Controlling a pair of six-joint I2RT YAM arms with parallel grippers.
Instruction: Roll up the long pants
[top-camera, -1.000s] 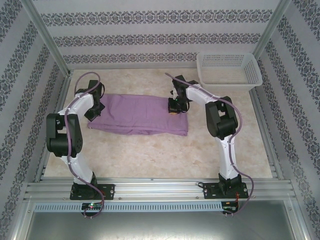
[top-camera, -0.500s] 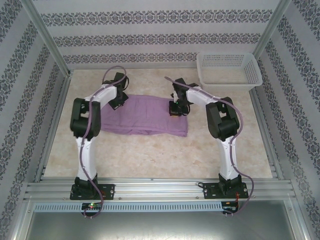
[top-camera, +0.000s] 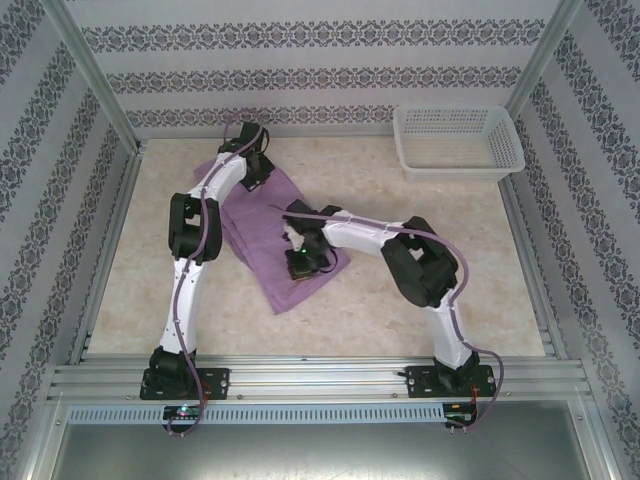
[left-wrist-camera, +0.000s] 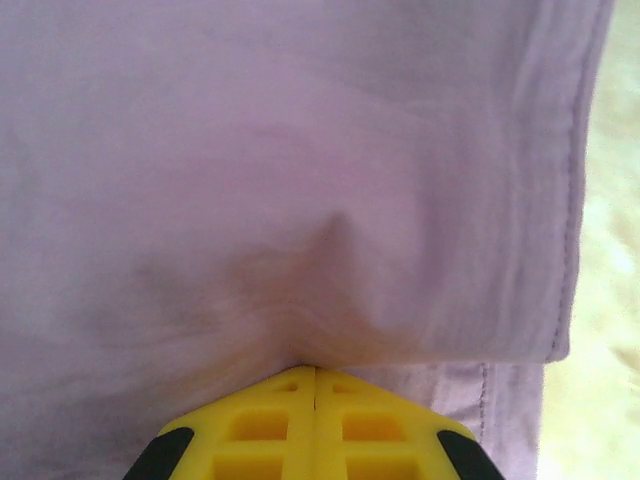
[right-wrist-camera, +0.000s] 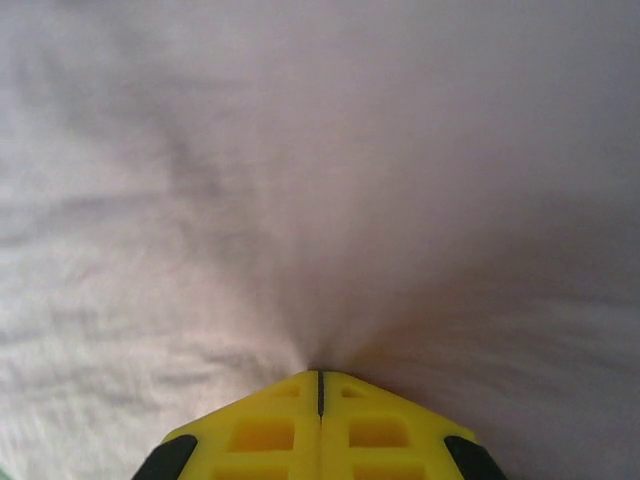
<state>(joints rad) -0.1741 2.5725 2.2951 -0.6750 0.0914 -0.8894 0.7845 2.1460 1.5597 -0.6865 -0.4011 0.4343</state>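
Positioning looks like the step in hand: the long pants (top-camera: 258, 240) slant from upper left to centre of the worktop (top-camera: 400, 300), left gripper (left-wrist-camera: 315, 372) and right gripper (right-wrist-camera: 320, 375) both clamped tight on cloth, so the next move likely calls for settling it flat before rolling.

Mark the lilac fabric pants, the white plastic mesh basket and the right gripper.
lilac fabric pants (top-camera: 258, 255), top external view, bare cloth between the arms.
white plastic mesh basket (top-camera: 462, 170), top external view, near side wall.
right gripper (right-wrist-camera: 318, 376), right wrist view, tip seam of the shut yellow fingers pinching the pants.
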